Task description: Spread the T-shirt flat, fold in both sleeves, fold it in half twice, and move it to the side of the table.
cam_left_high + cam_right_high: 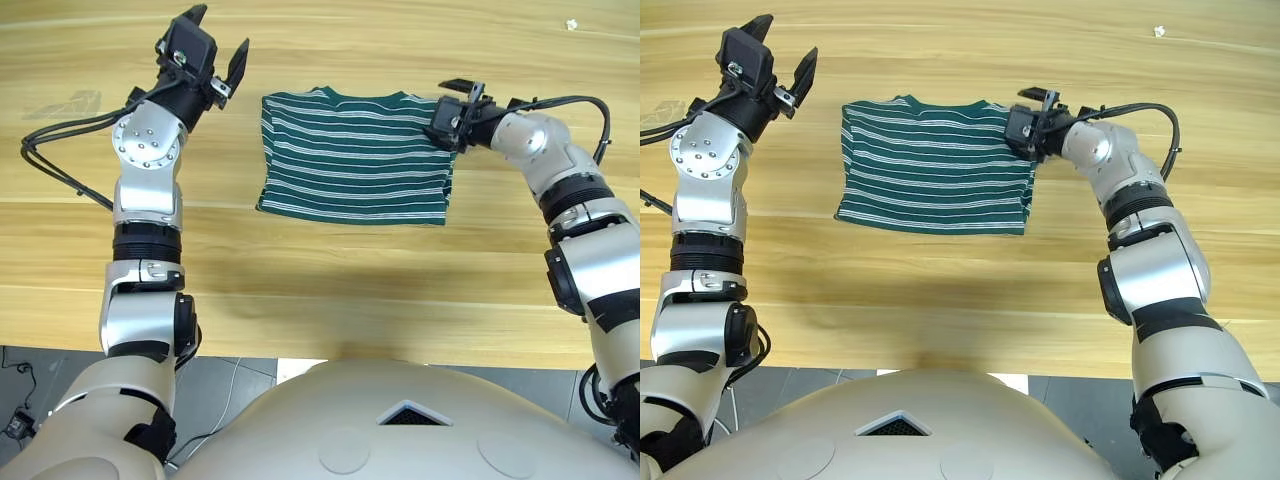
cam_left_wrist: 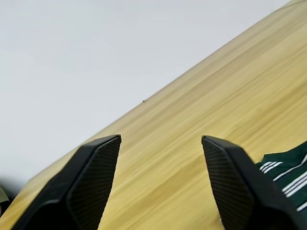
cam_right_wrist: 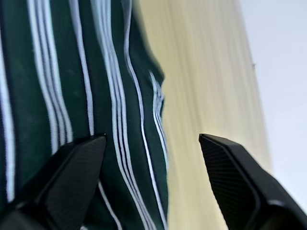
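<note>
Straddling the T-shirt's (image 1: 352, 155) upper-right corner, top centre of frame, your right end effector (image 3: 152, 143) is spread, likely to pinch for folding; your left end effector (image 2: 160, 140) hovers released, upper left, above the counter (image 1: 300, 290).

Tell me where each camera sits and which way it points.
Left eye view: on the head, looking down at the T-shirt on the table; both arms show.
Right eye view: beside it, same scene, same arms.
Left wrist view: on that wrist, past the open left gripper, over wood to the T-shirt's corner.
Right wrist view: on that wrist, open right gripper astride the T-shirt's edge.
Shared: both wrist views catch the T-shirt.
</note>
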Robot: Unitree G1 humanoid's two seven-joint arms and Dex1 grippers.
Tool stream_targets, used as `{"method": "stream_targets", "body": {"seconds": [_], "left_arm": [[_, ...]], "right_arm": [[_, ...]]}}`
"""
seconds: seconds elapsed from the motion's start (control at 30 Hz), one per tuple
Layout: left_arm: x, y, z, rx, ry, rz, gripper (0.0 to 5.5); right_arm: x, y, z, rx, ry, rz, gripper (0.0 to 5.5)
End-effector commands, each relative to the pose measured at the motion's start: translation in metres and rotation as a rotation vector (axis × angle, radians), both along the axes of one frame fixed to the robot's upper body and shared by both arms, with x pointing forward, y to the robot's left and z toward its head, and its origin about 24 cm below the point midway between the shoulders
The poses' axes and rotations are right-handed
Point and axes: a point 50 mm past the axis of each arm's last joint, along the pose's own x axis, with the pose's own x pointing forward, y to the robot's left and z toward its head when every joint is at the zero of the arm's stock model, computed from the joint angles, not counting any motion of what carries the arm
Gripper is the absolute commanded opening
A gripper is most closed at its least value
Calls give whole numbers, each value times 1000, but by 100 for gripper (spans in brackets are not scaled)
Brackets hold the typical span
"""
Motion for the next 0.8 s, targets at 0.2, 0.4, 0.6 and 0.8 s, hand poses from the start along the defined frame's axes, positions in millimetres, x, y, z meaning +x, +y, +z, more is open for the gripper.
{"method": "stream_targets", "body": {"seconds": [0.2, 0.4, 0.6, 0.8], "left_arm": [[-17, 7, 6, 2, -26, 29, 311], [-48, 14, -2, 26, -15, 57, 311], [-87, 16, -21, 6, 37, 102, 311], [-114, -26, -47, 50, 85, 88, 311]], "right_arm": [[-3, -53, -6, -467, -63, -20, 359], [-55, -76, -33, -338, 453, 174, 359], [-119, -46, -7, -139, 605, 561, 359], [-134, -20, 2, -51, 528, 614, 359]]}}
